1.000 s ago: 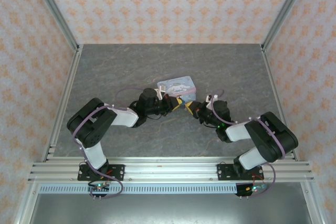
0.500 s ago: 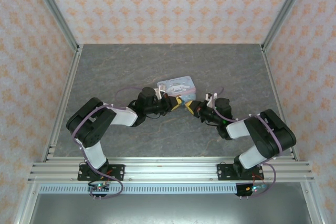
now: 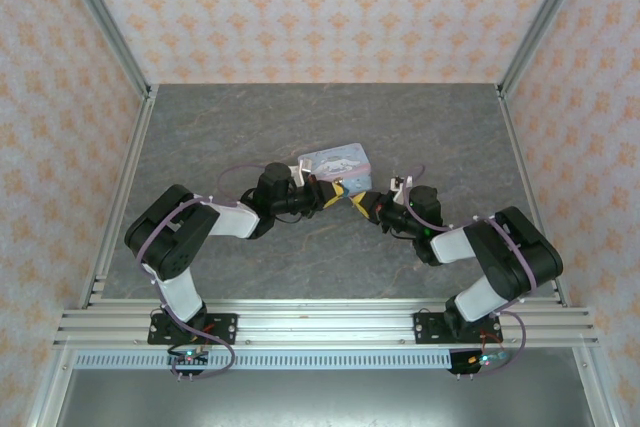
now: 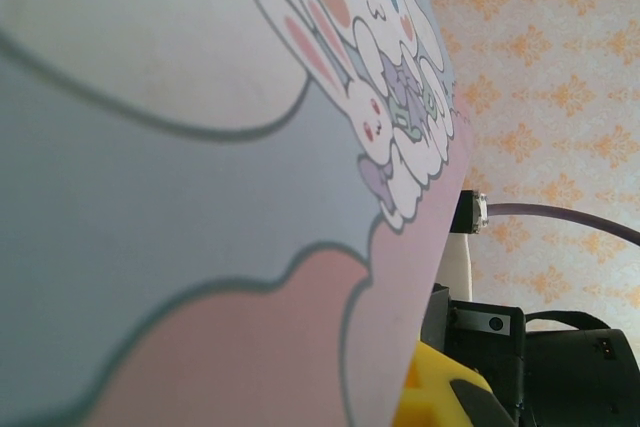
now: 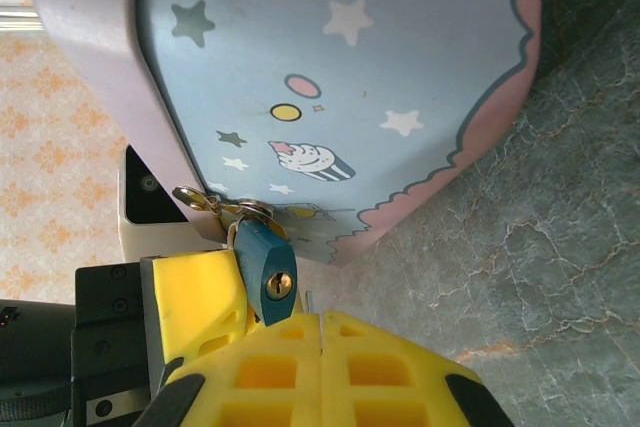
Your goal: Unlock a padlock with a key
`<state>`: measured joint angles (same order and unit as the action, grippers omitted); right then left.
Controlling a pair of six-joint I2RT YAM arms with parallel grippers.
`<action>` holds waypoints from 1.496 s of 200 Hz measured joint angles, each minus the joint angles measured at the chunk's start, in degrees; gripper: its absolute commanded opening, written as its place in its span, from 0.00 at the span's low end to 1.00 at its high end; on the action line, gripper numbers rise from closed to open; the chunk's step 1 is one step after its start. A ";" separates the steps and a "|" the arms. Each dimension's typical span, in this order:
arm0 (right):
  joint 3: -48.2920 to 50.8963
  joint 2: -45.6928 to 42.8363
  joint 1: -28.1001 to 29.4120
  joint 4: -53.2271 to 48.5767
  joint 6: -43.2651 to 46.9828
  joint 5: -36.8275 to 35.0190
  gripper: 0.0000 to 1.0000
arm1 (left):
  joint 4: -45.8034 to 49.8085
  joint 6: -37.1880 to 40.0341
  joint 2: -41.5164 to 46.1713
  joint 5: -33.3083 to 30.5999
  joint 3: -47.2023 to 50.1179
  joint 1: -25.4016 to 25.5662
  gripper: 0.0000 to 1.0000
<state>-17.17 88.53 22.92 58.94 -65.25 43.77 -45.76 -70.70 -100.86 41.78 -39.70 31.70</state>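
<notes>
I see my black-and-white left arm and right arm trailing purple cables, tipped with yellow, grid-pocketed fingertips.

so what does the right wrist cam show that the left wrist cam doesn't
Right wrist: the blue padlock hanging at the edge of the pastel tin, keyhole toward the camera, and the grey table. Left wrist: the tin's bunny print and a purple cable. Both: the tin and the orange-patterned wall.
</notes>
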 measured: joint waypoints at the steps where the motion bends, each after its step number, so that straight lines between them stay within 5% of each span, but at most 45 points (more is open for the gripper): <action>1: 0.00 -0.02 0.00 0.00 0.00 0.00 0.00 | -0.02 0.00 0.00 0.00 0.00 0.00 0.00; 299: -0.66 -1.49 0.00 -2.71 1.31 0.15 0.00 | 0.04 0.04 0.00 0.44 0.00 -0.26 0.00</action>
<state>-17.82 87.05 22.92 56.23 -63.94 43.92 -45.71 -70.65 -100.86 42.22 -39.70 31.44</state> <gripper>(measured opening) 0.042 0.055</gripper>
